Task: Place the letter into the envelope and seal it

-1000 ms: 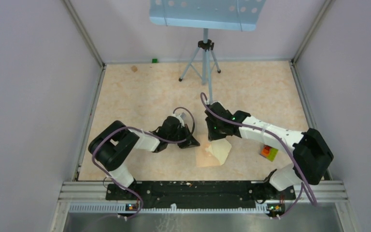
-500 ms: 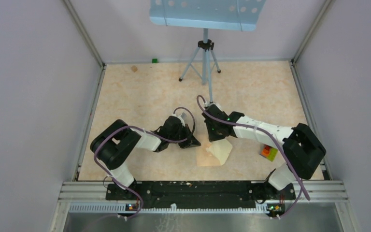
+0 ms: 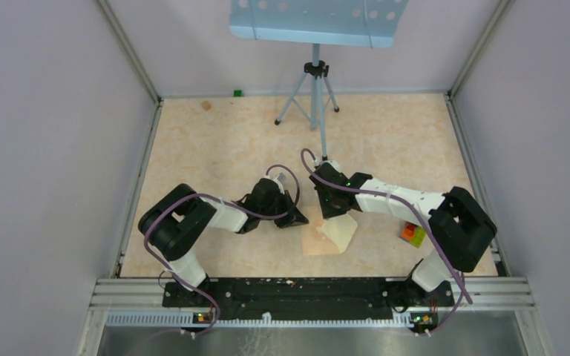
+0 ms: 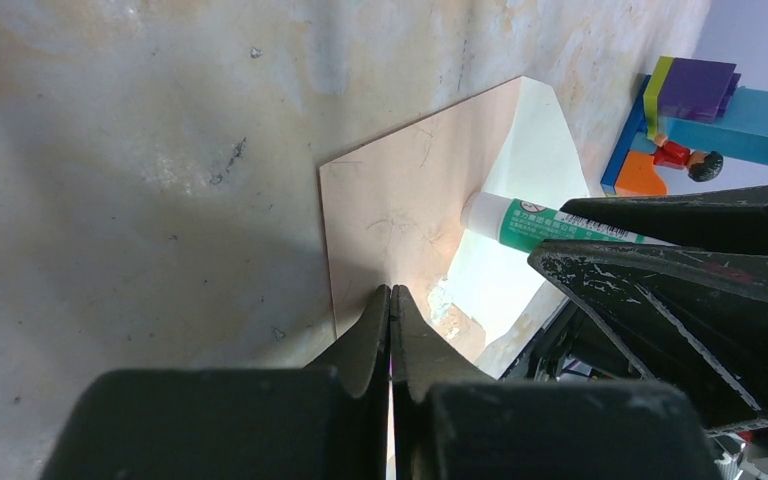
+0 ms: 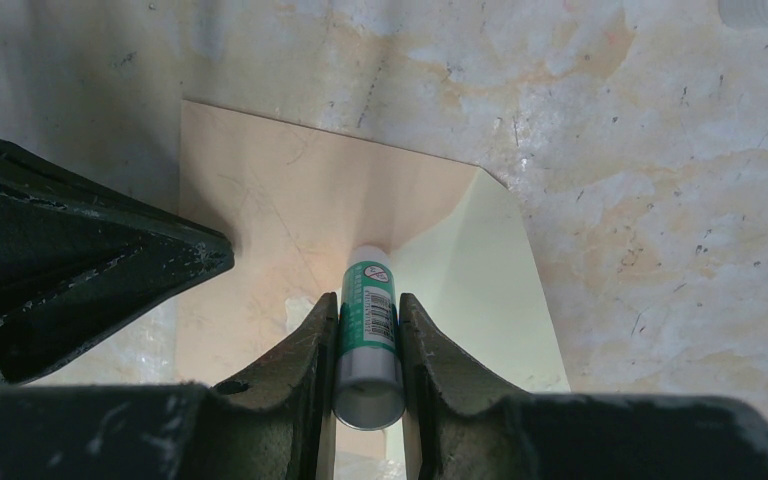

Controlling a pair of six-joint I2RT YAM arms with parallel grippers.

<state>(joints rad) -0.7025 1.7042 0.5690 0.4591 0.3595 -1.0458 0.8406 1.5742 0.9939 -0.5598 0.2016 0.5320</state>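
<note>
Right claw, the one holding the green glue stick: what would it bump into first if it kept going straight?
Probably the paper. The glue stick in the right claw aims its tip at the edge where the tan envelope meets the pale letter. I cannot tell whether it touches yet.

Between the fingers of right claw (image 5: pixel 368 310): glue stick (image 5: pixel 370 270), tip out ahead of them. Under that tip: the envelope (image 5: pixel 290 190) and the letter (image 5: pixel 480 280), touching, both flat on table (image 5: pixel 610 150). Envelope ahead and left of this claw, letter ahead and right. Near on its left: left claw (image 5: pixel 80 270), tips at the envelope's edge. From left claw: envelope directly ahead, letter beyond it, right claw and stick to the right. Block stack (image 4: pixel 695 110) farther ahead-right, apart from the letter. Stand's front leg close behind right claw, the rest at table's far side.
</note>
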